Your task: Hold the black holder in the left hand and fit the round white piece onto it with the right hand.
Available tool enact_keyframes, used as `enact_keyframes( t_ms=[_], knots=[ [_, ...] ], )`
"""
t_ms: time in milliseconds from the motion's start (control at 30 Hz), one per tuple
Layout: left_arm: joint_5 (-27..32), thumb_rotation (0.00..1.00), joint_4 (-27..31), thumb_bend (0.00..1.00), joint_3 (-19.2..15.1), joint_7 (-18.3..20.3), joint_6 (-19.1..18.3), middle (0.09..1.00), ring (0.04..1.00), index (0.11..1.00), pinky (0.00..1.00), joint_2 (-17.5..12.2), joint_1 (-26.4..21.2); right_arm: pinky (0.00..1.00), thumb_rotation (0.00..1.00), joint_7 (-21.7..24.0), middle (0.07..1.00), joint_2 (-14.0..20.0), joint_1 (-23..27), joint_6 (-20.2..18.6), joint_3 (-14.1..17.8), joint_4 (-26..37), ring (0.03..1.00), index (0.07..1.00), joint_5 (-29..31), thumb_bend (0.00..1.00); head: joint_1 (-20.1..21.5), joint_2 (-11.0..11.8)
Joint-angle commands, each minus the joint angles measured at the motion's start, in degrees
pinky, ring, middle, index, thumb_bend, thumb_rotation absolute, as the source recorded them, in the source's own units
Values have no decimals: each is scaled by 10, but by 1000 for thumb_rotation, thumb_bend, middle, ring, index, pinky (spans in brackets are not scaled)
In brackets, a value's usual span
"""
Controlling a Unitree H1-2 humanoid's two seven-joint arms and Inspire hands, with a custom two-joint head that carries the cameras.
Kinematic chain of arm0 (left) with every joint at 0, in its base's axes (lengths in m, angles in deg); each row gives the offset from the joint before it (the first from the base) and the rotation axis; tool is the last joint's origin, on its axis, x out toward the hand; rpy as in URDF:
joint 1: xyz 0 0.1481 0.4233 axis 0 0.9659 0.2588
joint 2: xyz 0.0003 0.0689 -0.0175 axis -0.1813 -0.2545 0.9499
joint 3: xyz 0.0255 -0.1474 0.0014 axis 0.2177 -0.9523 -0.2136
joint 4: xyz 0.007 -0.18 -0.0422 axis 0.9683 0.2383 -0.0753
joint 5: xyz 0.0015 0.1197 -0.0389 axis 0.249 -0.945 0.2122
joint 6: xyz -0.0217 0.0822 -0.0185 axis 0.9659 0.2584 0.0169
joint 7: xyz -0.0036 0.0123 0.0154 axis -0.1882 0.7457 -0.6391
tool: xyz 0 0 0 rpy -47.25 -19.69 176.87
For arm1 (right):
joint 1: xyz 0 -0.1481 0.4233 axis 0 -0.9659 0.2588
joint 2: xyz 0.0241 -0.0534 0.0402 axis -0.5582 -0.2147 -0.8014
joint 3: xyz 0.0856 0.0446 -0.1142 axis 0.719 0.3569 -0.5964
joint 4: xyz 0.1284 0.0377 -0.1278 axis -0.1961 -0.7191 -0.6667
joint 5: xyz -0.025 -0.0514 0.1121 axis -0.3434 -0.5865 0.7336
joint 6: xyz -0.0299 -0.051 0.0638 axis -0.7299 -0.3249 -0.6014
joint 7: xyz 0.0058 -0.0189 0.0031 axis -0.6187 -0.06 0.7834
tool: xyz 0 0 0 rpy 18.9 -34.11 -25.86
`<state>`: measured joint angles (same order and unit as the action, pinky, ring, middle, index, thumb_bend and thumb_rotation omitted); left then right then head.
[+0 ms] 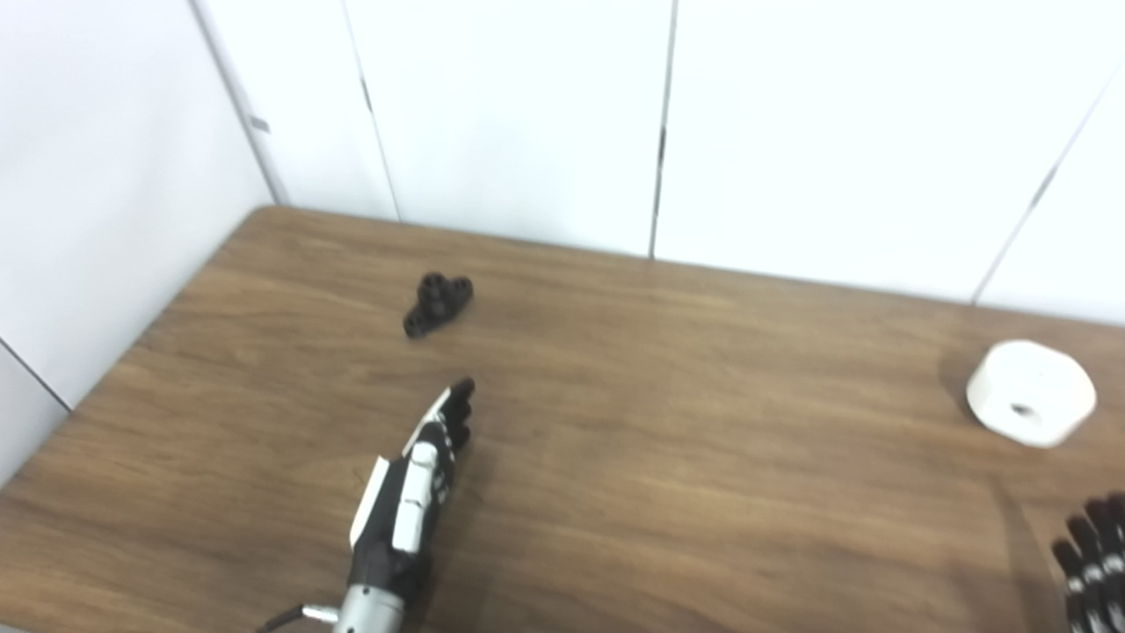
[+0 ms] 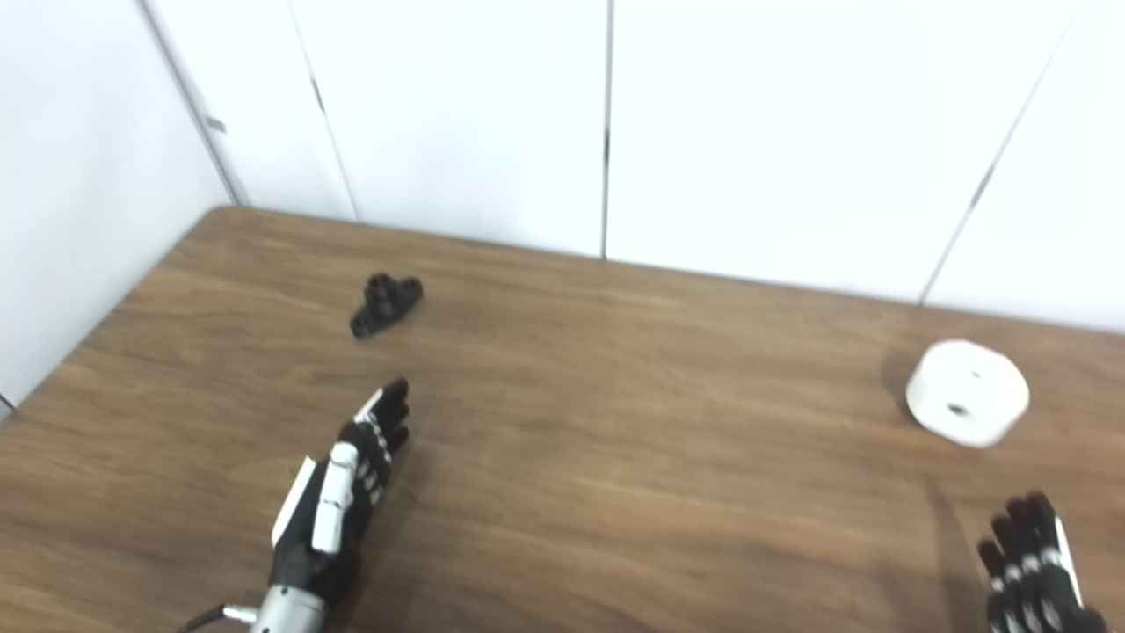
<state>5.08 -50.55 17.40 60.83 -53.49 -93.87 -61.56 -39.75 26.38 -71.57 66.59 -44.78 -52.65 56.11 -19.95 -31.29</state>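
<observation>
The black holder (image 1: pixel 438 303) lies on the wooden table (image 1: pixel 668 422) toward the back left; it also shows in the right eye view (image 2: pixel 385 304). My left hand (image 1: pixel 413 492) is open and empty, fingers stretched out toward the holder, a short way in front of it and not touching it. The round white piece (image 1: pixel 1030 392) with a small centre hole lies on the table at the far right. My right hand (image 2: pixel 1033 567) is open and empty at the bottom right corner, in front of the white piece and apart from it.
White wall panels (image 1: pixel 527 114) stand right behind the table's back edge and along its left edge. The table's left edge runs diagonally near the holder.
</observation>
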Motion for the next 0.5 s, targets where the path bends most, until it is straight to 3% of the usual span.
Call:
enact_keyframes(
  t_ms=[0,167,267,400,467],
  knots=[
    [-15,996,13,454,9,-6,22,993,1000,940,1000,46,23,1000,1000,8,1000,11,-16,11,6,-36,1000,1000,-3,674,-4,10],
    [-25,1000,7,435,16,-16,30,990,1000,941,1000,49,26,1000,973,1,993,2,-15,6,12,-37,997,992,-2,701,-5,13],
    [-30,1000,9,436,19,-20,27,984,999,940,1000,49,28,1000,911,-9,978,-6,-16,-3,15,-29,997,965,-3,634,-2,13],
    [-42,1000,10,419,22,-24,28,992,1000,949,1000,43,26,1000,902,-10,974,-10,-16,-2,15,-26,1000,956,0,587,3,8],
    [-52,938,11,384,22,-28,20,991,1000,949,1000,42,25,1000,921,-11,969,-10,-16,-3,14,-25,997,956,-2,575,6,6]
  ],
)
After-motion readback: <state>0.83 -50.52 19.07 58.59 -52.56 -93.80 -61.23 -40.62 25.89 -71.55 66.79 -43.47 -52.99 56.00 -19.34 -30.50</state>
